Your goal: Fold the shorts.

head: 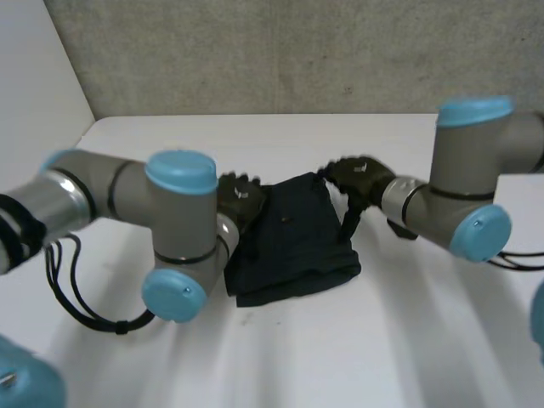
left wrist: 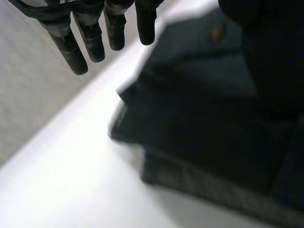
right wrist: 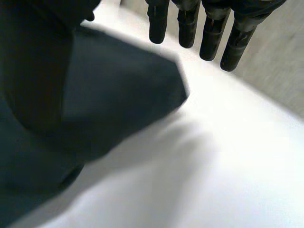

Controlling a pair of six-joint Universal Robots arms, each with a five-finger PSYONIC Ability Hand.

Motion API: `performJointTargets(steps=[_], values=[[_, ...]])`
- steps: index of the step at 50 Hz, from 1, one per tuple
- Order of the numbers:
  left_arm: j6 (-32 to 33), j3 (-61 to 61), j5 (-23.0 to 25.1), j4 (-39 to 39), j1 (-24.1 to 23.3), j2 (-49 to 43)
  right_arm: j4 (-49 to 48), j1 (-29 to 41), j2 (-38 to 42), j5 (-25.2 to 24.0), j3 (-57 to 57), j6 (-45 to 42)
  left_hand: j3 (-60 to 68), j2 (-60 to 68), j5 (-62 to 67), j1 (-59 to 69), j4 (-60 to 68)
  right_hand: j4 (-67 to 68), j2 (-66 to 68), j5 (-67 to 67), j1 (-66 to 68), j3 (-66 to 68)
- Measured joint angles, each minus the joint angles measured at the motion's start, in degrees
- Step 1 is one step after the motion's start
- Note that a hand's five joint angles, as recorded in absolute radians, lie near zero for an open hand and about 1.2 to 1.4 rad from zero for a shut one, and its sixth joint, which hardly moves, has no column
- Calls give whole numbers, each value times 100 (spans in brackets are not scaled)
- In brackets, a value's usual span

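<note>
Folded dark shorts (head: 293, 242) at middle of desk (head: 357, 348). Left hand (head: 240, 195), right hand (head: 357, 177) released at far corners. Likely last step: smooth, then withdraw.

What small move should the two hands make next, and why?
Probably lift both clear. The shorts lie in a folded stack on the table. The left hand and right hand are open at its far corners, fingers straight, gripping nothing.
</note>
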Motion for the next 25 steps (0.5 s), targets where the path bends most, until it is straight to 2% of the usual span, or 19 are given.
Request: performJointTargets(steps=[3,8,13,17,19,25], values=[[-406,-88,50,2,1,644,-315,-7,-627,52,258,290,0,0,-2,0,0,0,0,0,0,0],[-1021,-265,79,-4,92,1649,-1069,-26,-1622,421,852,877,0,0,-2,0,0,0,0,0,0,0],[-1474,-605,62,-161,486,2846,-1616,-55,-2717,1299,1520,1317,0,3,-2,17,1,0,0,0,0,0],[-1602,-902,43,-680,1043,3742,-1300,-98,-3418,2187,1899,1318,0,11,-1,25,5,0,0,0,0,0],[-1621,-975,41,-958,1233,3988,-1039,-114,-3571,2421,1973,1244,0,11,-1,24,5,0,0,0,0,0],[-1716,-1065,37,-1433,1454,4246,-491,-140,-3698,2631,1988,1048,0,0,-2,22,0,0,0,0,0,0]])
